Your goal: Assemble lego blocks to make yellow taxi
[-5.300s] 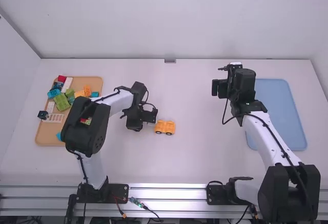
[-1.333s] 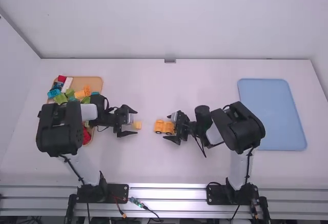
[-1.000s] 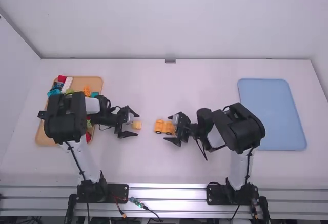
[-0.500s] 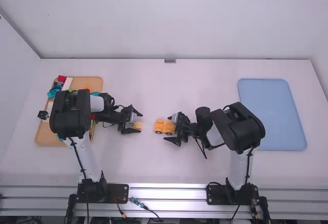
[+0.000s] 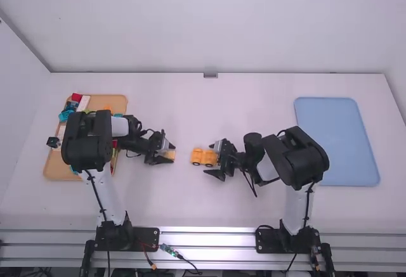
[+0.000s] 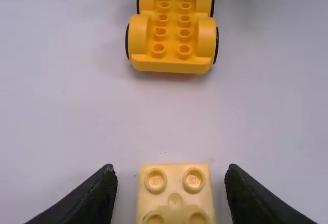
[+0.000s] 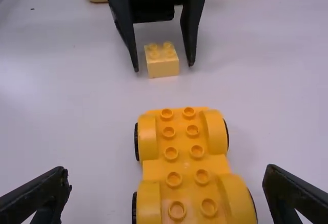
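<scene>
Since the high-view frame of a second ago, the fingers of the left gripper [image 5: 172,153] have been drawn nearer together around the small yellow block [image 5: 170,154], while the wheeled yellow base [image 5: 203,157] has been left in place on the tabletop [image 5: 241,106]. In the high view, the block is set just beside the base, well apart from the blue tray [image 5: 336,141], and the base is straddled by the right gripper [image 5: 209,158], probably so that it can be steadied while the block is pressed on. In the left wrist view, the left fingers are parted only a little wider than the block, with a narrow gap seen at each side, so nothing is gripped; its studs are kept upward, presumably for further stacking. In the right wrist view, the right fingers are spread wide, one to each side of the base, and no contact is made.
</scene>
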You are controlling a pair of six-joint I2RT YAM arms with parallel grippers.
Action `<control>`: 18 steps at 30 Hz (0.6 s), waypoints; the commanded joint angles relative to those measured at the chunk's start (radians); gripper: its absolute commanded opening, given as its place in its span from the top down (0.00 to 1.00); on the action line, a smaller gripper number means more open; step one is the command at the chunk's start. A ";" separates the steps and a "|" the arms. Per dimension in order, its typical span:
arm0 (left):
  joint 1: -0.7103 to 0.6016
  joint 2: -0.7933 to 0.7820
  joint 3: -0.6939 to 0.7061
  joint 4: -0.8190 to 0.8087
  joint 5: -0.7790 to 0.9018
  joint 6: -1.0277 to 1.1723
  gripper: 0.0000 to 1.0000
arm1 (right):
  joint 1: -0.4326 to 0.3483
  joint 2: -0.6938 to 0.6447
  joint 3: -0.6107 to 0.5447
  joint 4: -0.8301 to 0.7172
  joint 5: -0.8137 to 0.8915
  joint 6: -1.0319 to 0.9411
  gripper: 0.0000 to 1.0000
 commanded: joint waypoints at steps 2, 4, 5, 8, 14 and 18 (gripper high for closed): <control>0.005 0.010 0.031 -0.035 0.000 -0.003 0.44 | 0.000 0.011 0.027 -0.021 -0.010 0.002 0.01; -0.002 0.010 0.039 -0.045 -0.024 -0.004 0.46 | -0.001 0.011 0.032 -0.037 -0.009 0.002 0.01; -0.004 0.010 0.039 -0.042 -0.035 -0.010 0.48 | -0.001 0.011 0.036 -0.046 -0.010 0.002 0.01; -0.004 0.010 0.019 -0.014 -0.023 -0.011 0.50 | -0.001 0.011 0.039 -0.047 -0.010 0.002 0.01; -0.003 0.010 -0.031 0.058 -0.013 -0.011 0.50 | -0.001 0.011 0.038 -0.047 -0.010 0.002 0.01; -0.004 0.009 -0.018 0.046 0.012 -0.007 0.60 | -0.001 0.011 0.039 -0.047 -0.009 0.002 0.01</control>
